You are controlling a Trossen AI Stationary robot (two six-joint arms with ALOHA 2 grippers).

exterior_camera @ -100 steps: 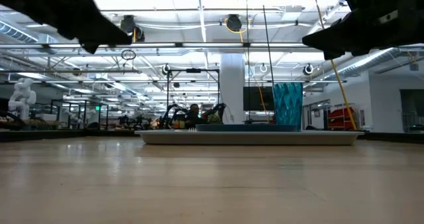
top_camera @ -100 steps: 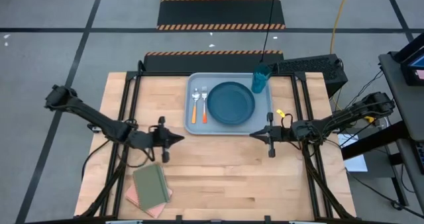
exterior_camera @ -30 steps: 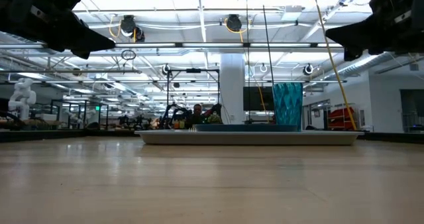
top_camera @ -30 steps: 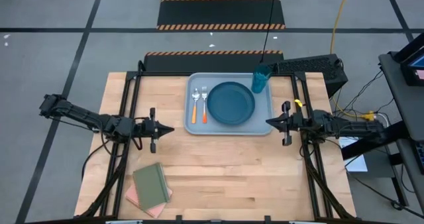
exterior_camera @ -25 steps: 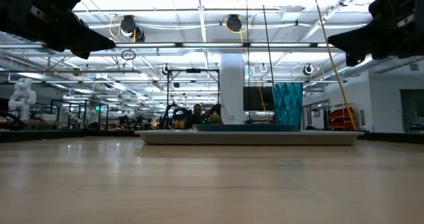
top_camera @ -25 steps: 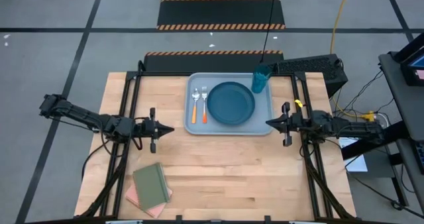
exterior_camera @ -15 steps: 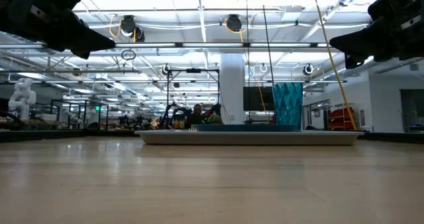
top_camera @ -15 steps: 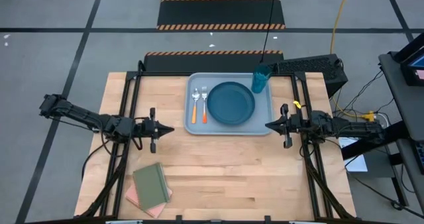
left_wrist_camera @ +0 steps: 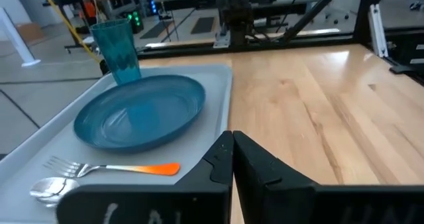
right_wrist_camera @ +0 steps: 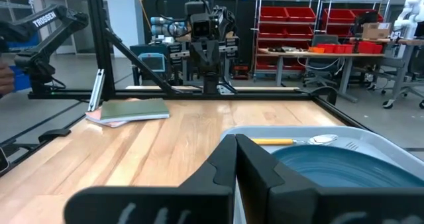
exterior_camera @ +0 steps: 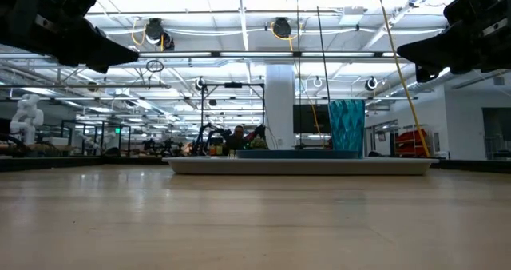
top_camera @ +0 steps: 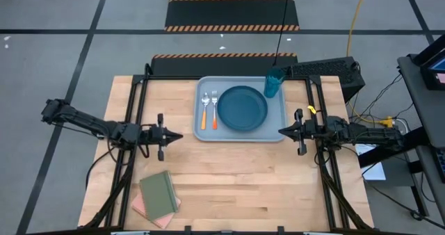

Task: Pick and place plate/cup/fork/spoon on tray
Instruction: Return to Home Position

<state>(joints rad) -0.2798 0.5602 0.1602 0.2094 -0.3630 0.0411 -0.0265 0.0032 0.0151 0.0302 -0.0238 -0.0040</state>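
Note:
The grey-blue tray (top_camera: 274, 132) lies at the table's far middle. On it rest the teal-blue plate (top_camera: 242, 108), the teal cup (top_camera: 273, 83) upright at its far right corner, and the fork (top_camera: 214, 111) and spoon (top_camera: 204, 110) side by side left of the plate. The left wrist view shows the plate (left_wrist_camera: 140, 111), cup (left_wrist_camera: 116, 42), fork (left_wrist_camera: 109, 167) and spoon (left_wrist_camera: 53, 187). My left gripper (top_camera: 179, 135) is shut and empty, above the table left of the tray. My right gripper (top_camera: 281, 131) is shut and empty, by the tray's right near corner.
A green notebook (top_camera: 158, 193) lies on a pink one at the table's near left; it also shows in the right wrist view (right_wrist_camera: 132, 109). Bare wood lies between the tray and the near edge. A person (exterior_camera: 234, 136) shows far behind the table.

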